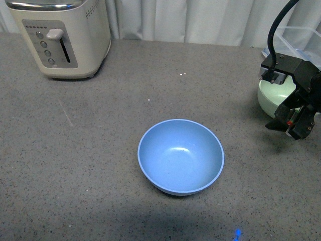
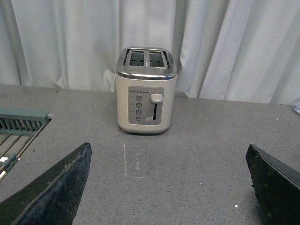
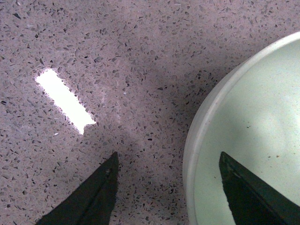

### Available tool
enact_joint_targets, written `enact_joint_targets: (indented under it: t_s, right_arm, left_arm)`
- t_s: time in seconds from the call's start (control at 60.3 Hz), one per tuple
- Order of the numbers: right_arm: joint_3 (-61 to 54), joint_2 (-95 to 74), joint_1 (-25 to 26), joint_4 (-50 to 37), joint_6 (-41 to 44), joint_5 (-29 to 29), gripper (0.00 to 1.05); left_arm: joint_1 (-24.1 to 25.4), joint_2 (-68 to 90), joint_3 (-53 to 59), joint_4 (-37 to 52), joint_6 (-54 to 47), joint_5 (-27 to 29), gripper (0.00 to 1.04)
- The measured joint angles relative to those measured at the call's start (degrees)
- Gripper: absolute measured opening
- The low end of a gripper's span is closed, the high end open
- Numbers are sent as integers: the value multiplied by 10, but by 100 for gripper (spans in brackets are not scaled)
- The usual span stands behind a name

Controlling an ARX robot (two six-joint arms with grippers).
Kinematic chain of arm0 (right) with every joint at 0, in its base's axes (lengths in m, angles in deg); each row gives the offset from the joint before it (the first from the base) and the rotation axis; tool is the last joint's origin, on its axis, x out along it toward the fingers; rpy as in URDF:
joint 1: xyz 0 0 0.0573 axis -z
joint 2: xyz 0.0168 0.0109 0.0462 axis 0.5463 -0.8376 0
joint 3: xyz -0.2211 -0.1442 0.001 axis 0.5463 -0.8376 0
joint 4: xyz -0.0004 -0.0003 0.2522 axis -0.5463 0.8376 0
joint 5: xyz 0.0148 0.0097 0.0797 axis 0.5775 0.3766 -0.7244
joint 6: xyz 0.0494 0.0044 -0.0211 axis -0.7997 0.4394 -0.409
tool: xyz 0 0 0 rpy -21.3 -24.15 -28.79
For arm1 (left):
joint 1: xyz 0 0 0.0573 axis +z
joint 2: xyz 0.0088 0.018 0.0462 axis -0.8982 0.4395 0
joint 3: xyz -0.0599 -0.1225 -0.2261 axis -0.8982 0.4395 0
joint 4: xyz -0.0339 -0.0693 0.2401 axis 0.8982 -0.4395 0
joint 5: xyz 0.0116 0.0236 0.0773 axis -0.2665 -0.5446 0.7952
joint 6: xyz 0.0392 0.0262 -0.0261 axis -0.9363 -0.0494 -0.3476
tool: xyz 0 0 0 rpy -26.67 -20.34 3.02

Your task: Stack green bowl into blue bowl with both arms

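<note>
Green bowl (image 3: pixel 253 108) rim between parted jaws

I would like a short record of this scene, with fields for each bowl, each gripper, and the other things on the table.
blue bowl: upright, empty, middle of the table
green bowl: upright, at the far right, apart from the blue bowl
right gripper: open, fingers either side of the green bowl's rim, one over its inside, one outside
left gripper: open, holding nothing, facing the toaster
clear container: behind the green bowl
stacking: not yet done
</note>
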Motion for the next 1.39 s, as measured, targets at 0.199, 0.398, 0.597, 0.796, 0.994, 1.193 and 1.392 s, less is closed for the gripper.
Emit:
enact_joint_targets:
  t_s: [0.199, 0.398, 0.597, 0.796, 0.994, 1.193, 1.392]
  right_arm:
    - [-1, 0, 0, -15, 0, 15, 14]
    - [-1, 8, 0, -7, 12, 14, 2]
    - [-23, 97, -26, 36, 67, -25, 2]
    - [-68, 227, -96, 114, 162, -64, 2]
    - [-104, 287, -176, 160, 214, -87, 2]
    - [-137, 290, -237, 154, 212, -80, 2]
    - [-144, 272, -278, 130, 188, -77, 2]
  left_arm:
    - [0, 0, 0, 0, 0, 0, 98]
    - [0, 0, 0, 0, 0, 0, 98]
    - [0, 0, 0, 0, 0, 0, 98]
    - [0, 0, 0, 0, 0, 0, 98]
    - [0, 0, 0, 0, 0, 0, 98]
    - [0, 0, 0, 0, 0, 0, 98]
    - [0, 0, 0, 0, 0, 0, 98]
